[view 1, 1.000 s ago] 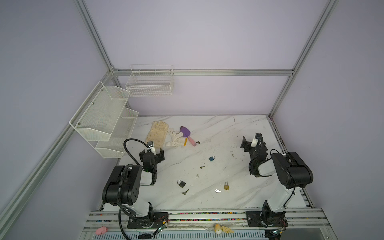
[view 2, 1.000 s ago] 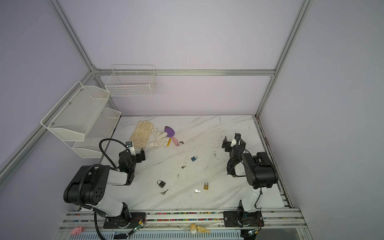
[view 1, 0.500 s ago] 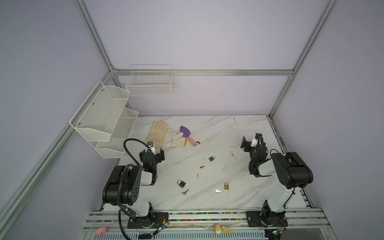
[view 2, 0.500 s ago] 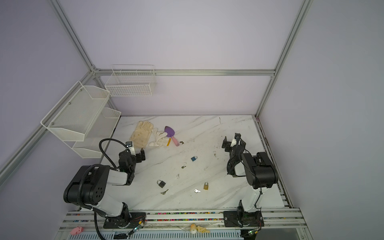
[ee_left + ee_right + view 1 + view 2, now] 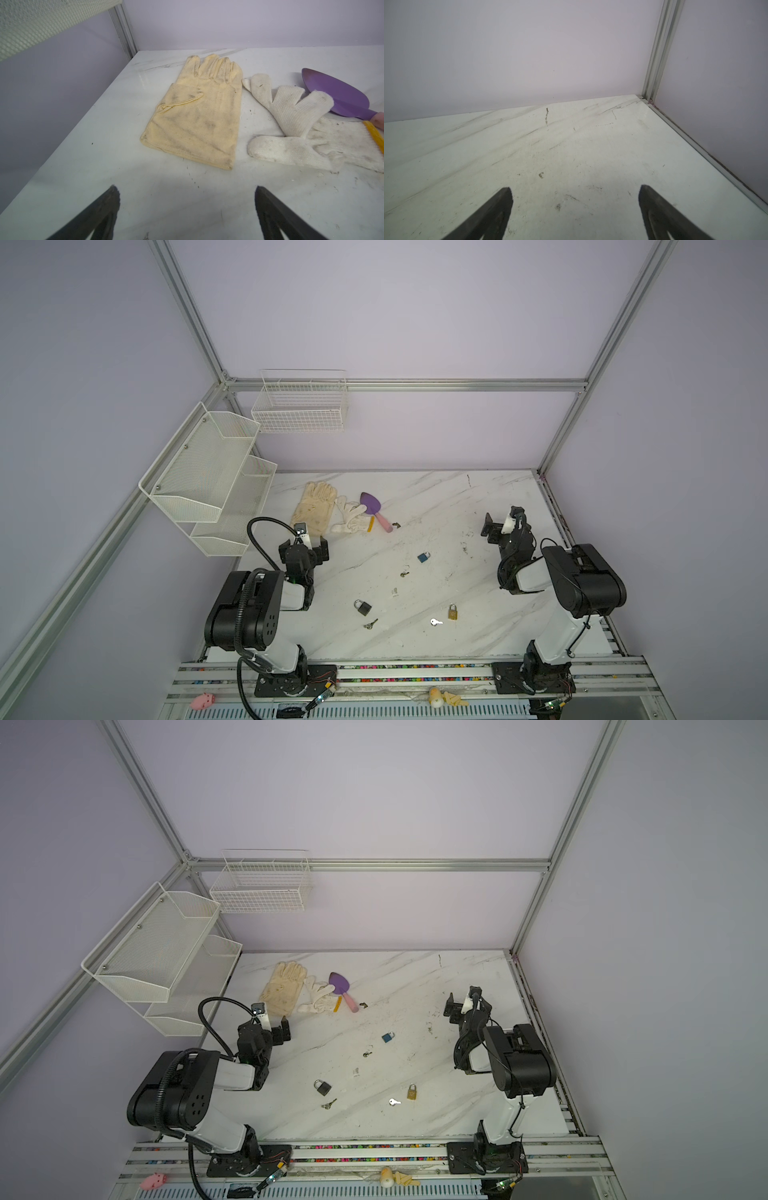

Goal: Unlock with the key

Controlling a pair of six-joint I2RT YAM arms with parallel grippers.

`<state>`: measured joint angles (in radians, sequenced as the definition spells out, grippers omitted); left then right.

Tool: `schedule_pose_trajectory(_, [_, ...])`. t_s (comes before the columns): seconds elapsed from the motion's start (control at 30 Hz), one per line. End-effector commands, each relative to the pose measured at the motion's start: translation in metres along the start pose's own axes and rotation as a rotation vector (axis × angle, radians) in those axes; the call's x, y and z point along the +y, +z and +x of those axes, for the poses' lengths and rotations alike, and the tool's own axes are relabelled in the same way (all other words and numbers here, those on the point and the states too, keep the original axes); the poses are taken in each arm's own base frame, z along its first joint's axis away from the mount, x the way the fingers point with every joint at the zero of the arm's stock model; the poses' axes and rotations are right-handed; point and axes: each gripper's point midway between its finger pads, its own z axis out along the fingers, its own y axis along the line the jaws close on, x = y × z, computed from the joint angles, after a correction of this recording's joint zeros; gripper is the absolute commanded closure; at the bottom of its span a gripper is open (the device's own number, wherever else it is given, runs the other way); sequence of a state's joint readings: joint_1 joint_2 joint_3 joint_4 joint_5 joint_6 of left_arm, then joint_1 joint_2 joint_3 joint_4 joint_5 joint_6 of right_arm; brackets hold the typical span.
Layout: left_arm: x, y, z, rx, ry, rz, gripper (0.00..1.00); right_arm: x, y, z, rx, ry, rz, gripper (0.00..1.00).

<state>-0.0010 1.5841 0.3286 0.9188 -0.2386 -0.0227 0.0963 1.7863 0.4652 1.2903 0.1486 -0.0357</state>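
Left gripper (image 5: pixel 187 191): dark fingers spread wide, nothing between them, low over the white marble-look tabletop (image 5: pixel 104 166). Just ahead in the wrist view lies a soiled pale-yellow cloth glove (image 5: pixel 197 116), flat. Beside it is a white knit glove (image 5: pixel 301 128), one fingertip lying over the blade of a purple trowel with pink handle (image 5: pixel 336 95).

Right gripper (image 5: pixel 575 189): also spread wide and empty, over bare scuffed tabletop, facing the aluminium corner post (image 5: pixel 654 62).

Locks and keys all lie on the tabletop between the arms, well apart from both grippers.
- Blue padlock (image 5: pixel 423 557): mid-table, tiny dark key (image 5: pixel 404 573) near it.
- Black padlock (image 5: pixel 363 607): nearer the front edge, dull grey key (image 5: pixel 370 623) just beside it.
- Brass padlock (image 5: pixel 453 612): also near the front, silver key (image 5: pixel 435 621) just beside it.

Shackles are too small to tell whether they are latched.
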Motion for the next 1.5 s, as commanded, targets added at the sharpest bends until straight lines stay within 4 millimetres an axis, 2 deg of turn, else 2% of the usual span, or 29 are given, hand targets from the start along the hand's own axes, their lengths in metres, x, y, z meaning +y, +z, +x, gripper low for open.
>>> schedule_pose_trajectory(0.0, [0.002,0.003,-0.035,-0.104,-0.024,-0.006,0.00,-0.002,-0.001,-0.017,-0.061,-0.009,0.007,0.03])
schedule_pose_trajectory(0.23, [0.005,-0.018,-0.051,-0.140,-0.036,0.006,0.00,-0.010,-0.008,-0.034,-0.088,0.019,0.053,0.02])
schedule_pose_trajectory(0.27, [0.007,-0.024,-0.061,-0.162,-0.046,0.004,0.00,-0.010,-0.007,-0.036,-0.082,0.019,0.053,0.02])
schedule_pose_trajectory(0.43, [0.006,-0.044,-0.076,-0.157,-0.116,0.043,0.00,-0.015,-0.007,-0.055,-0.041,0.066,0.095,0.02])
schedule_pose_trajectory(0.5, [0.005,-0.053,-0.083,-0.148,-0.170,0.068,0.00,-0.023,-0.006,-0.063,-0.014,0.160,0.148,0.02])
schedule_pose_trajectory(0.63, [0.009,-0.067,-0.099,-0.116,-0.312,0.074,0.00,-0.024,-0.011,-0.082,-0.013,0.288,0.162,0.02])
schedule_pose_trajectory(0.7, [0.017,-0.076,-0.109,-0.116,-0.417,0.048,0.00,-0.038,-0.018,-0.078,0.016,0.444,0.255,0.03])
schedule_pose_trajectory(0.77, [0.027,-0.085,-0.110,-0.105,-0.532,0.008,0.00,-0.043,-0.024,-0.064,0.067,0.586,0.304,0.02])
schedule_pose_trajectory(0.87, [0.036,-0.094,-0.105,-0.120,-0.676,-0.017,0.00,-0.027,-0.032,-0.069,0.097,0.622,0.199,0.03])
schedule_pose_trajectory(0.93, [0.029,-0.098,-0.108,-0.116,-0.688,0.033,0.00,-0.025,-0.035,-0.067,0.132,0.623,0.197,0.02])
schedule_pose_trajectory(1.03, [0.021,-0.102,-0.103,-0.042,-0.692,0.067,0.00,-0.005,-0.032,-0.066,0.217,0.602,0.121,0.02])
schedule_pose_trajectory(1.1, [0.008,-0.106,-0.104,-0.003,-0.655,0.139,0.00,0.009,-0.031,-0.061,0.289,0.589,0.091,0.02])
schedule_pose_trajectory(1.3, [-0.023,-0.127,-0.100,0.094,-0.670,0.318,0.00,0.081,-0.045,-0.049,0.466,0.497,-0.060,0.02])
schedule_pose_trajectory(1.47, [-0.037,-0.147,-0.090,0.171,-0.703,0.400,0.00,0.156,-0.080,-0.041,0.584,0.401,-0.215,0.02])
